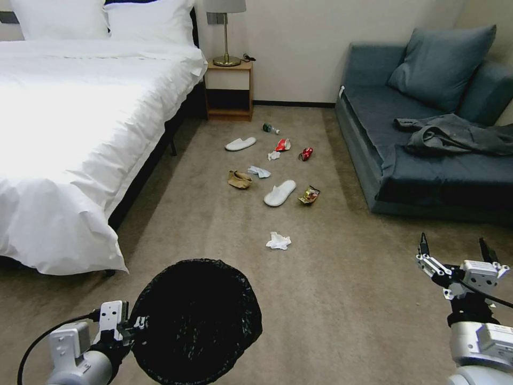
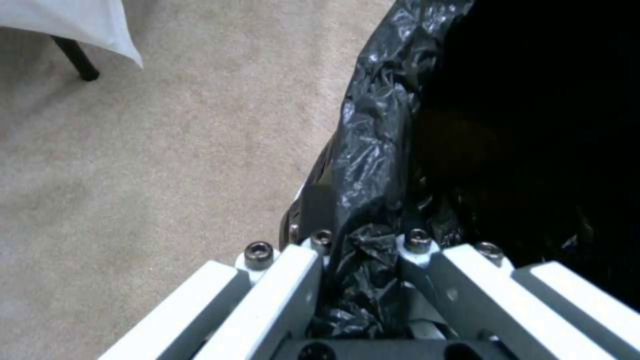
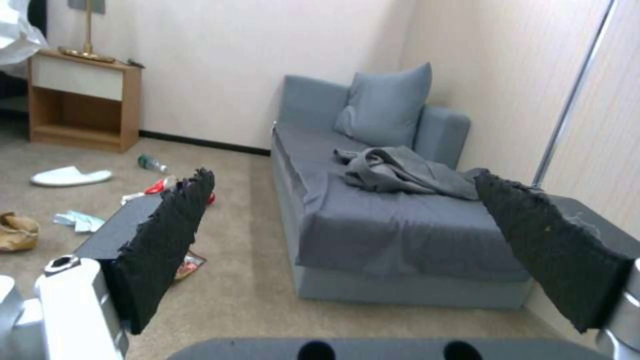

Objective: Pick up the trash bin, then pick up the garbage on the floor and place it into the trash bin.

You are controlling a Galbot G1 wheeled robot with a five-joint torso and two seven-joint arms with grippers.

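Black bin (image 1: 196, 321), light and crinkly-lined, is hanging near left; my left gripper (image 2: 365, 250) is pinching its slippery rim. My right gripper (image 1: 455, 251) is gaping empty; garbage (image 1: 278, 241) is lying far ahead.

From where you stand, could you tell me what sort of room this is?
Most likely a hotel bedroom: a made bed with white linen, a nightstand carrying a lamp, and a grey sofa.
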